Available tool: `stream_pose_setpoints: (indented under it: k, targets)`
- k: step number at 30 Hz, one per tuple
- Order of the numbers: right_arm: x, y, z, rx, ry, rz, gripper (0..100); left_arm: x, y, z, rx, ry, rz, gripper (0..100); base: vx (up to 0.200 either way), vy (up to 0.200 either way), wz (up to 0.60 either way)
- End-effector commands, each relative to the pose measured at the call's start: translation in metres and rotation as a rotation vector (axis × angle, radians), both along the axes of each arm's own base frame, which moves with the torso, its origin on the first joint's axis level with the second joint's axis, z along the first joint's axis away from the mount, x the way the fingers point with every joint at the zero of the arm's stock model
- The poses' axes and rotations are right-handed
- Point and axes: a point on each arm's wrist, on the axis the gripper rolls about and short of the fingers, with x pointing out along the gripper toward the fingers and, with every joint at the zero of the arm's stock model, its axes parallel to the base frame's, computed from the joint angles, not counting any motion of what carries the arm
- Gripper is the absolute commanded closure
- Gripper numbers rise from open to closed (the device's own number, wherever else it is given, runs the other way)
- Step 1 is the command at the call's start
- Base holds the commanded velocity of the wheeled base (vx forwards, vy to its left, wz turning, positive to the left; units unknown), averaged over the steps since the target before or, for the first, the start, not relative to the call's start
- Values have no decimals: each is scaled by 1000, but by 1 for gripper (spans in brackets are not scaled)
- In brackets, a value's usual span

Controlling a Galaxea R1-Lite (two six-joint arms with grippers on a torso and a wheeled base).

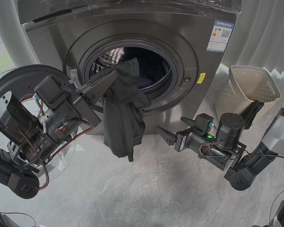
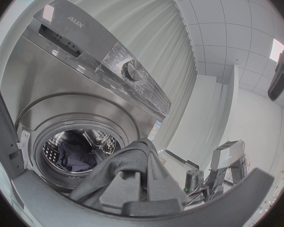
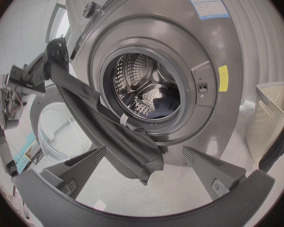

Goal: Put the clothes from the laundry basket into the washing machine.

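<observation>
Left claw (image 1: 113, 75) clamped on a dark shirt (image 1: 123, 120) held at the open mouth of the washing machine (image 1: 186, 35), its bulk hanging below the rim (blue cloth (image 1: 145, 82) lies in the drum); right claw (image 1: 171, 125) apart, empty, low near the basket (image 1: 249, 85).

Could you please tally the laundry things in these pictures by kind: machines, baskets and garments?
Washing machine: 1
Laundry basket: 1
Garments: 3, namely the held dark garment in the left gripper, the blue garment inside the machine, and the draped dark garment over the basket's rim
Total: 5
</observation>
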Motion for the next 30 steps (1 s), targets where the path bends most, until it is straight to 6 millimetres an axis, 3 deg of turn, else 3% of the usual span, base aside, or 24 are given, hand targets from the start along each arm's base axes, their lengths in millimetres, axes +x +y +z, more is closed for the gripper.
stream_pose_setpoints:
  k: [1, 19, 30]
  targets:
    - [15, 12, -35, -42, 40, 7, 0, -2, 3, 7, -15, -23, 5, 100, 0, 0, 0]
    - [39, 31, -72, -36, 10, 44, 0, -6, 3, 13, -27, -43, -7, 100, 0, 0, 0]
    - [63, 48, -70, 7, -56, 40, 0, -7, 3, 12, -23, -39, -10, 100, 0, 0, 0]
